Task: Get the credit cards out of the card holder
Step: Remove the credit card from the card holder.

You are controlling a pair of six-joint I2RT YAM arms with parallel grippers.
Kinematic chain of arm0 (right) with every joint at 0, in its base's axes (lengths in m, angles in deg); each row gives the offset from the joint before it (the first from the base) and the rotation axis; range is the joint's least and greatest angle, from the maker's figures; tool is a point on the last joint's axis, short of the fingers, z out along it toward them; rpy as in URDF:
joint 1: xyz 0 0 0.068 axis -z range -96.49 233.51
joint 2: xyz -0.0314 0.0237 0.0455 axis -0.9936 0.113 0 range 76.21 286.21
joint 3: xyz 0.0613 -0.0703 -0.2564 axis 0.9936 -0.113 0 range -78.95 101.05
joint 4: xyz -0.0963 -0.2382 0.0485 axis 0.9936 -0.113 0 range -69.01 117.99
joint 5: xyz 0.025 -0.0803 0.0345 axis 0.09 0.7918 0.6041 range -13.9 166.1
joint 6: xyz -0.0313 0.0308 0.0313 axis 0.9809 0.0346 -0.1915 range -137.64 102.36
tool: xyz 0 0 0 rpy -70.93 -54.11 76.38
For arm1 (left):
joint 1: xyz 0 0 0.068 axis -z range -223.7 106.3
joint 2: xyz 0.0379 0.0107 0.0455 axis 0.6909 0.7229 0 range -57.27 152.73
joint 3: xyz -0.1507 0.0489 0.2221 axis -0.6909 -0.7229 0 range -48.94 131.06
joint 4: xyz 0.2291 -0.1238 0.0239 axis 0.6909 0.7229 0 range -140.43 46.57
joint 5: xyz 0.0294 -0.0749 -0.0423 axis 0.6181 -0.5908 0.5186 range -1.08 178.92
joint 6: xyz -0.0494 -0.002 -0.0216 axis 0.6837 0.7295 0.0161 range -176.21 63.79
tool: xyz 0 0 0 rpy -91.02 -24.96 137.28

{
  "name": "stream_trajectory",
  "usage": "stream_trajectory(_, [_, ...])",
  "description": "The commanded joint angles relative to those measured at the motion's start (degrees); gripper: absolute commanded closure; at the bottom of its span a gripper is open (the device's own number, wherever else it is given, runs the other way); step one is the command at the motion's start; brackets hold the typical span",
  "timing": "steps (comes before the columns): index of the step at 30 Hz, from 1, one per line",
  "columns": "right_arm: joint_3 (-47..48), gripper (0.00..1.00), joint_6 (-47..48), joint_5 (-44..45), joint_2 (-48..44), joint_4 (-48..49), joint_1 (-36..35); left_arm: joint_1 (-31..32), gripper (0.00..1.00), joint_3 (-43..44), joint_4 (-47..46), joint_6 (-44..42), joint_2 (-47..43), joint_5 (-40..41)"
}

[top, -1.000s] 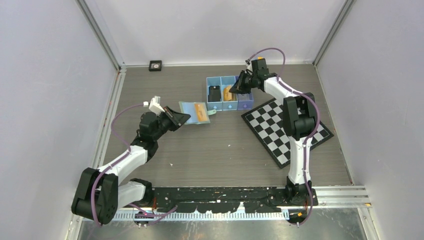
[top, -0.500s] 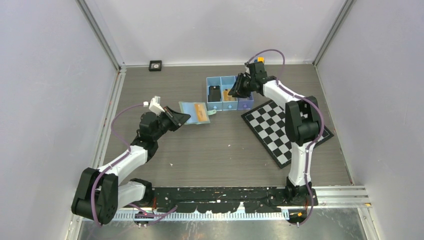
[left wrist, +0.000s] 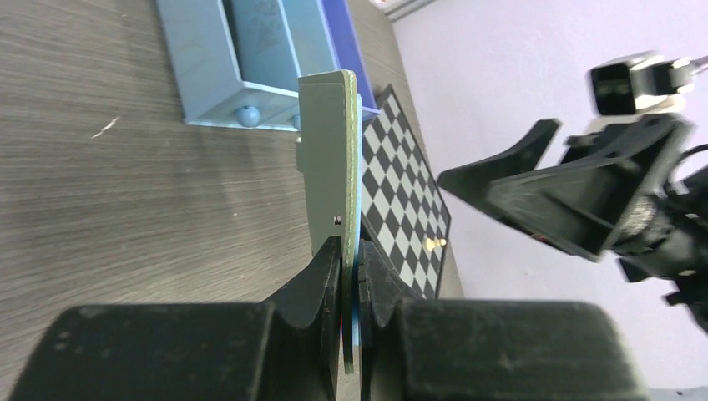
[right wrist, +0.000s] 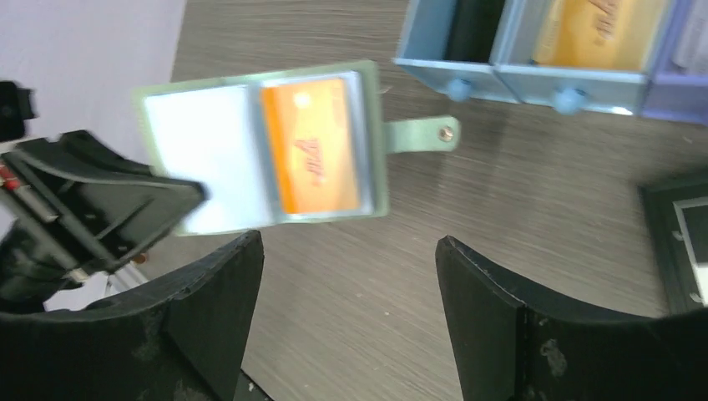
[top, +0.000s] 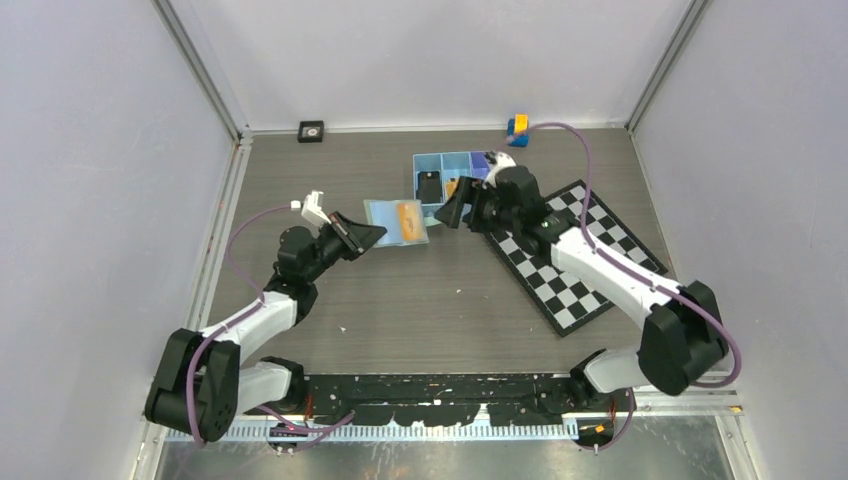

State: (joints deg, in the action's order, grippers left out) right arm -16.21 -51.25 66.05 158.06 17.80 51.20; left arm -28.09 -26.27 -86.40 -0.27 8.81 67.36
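The sage-green card holder hangs open above the table, with one gold-orange credit card in its right pocket. My left gripper is shut on the card holder's left edge, which is edge-on in the left wrist view. My right gripper is open and holds nothing, just right of the card holder and facing it. A black credit card and another gold-orange one lie in the blue tray.
The blue three-compartment tray stands behind the card holder. A checkerboard lies under the right arm. A blue-and-orange block and a small black square sit by the back wall.
My right gripper opened, left a gold-orange card in the tray's middle compartment and swung forward to face the card holder. The left gripper kept its hold, shifting only slightly.
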Motion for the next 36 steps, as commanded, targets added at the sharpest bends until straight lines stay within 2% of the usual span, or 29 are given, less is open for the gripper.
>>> stream_trajectory(1, [-11.7, 0.19, -5.5, 6.0, -4.8, 15.6, 1.6, -0.2, 1.00, 0.7, -13.6, 2.4, 2.9, -6.5])
stream_trajectory(6, [-22.9, 0.18, -4.4, 5.9, -5.9, 34.5, 1.6, 0.0, 1.00, 1.2, -25.8, 7.8, 8.5, -12.2])
stream_trajectory(9, [-26.5, 0.17, -7.3, 1.4, -5.4, 43.7, 1.8, 0.1, 1.00, 1.2, -30.5, 9.8, 10.5, -13.6])
stream_trajectory(13, [-25.6, 0.16, -6.4, -4.9, -5.7, 43.5, 1.7, 0.1, 1.00, 1.3, -33.7, 11.1, 11.3, -14.8])
stream_trajectory(21, [-26.5, 0.14, -10.0, -11.9, -3.9, 51.3, 1.8, 0.5, 1.00, 1.8, -35.8, 11.9, 10.2, -16.4])
stream_trajectory(31, [-29.6, 0.14, -17.5, -14.7, -2.3, 61.7, 4.7, 1.2, 1.00, 2.1, -43.5, 14.6, 11.6, -18.5])
stream_trajectory(33, [-29.3, 0.19, -18.8, -16.3, -1.1, 63.2, 5.2, 1.3, 1.00, 2.1, -44.2, 14.7, 11.7, -18.6])
stream_trajectory(36, [-29.5, 0.35, -20.9, -19.1, 0.4, 67.9, 5.6, 1.3, 1.00, 2.0, -44.2, 14.8, 12.0, -18.4])
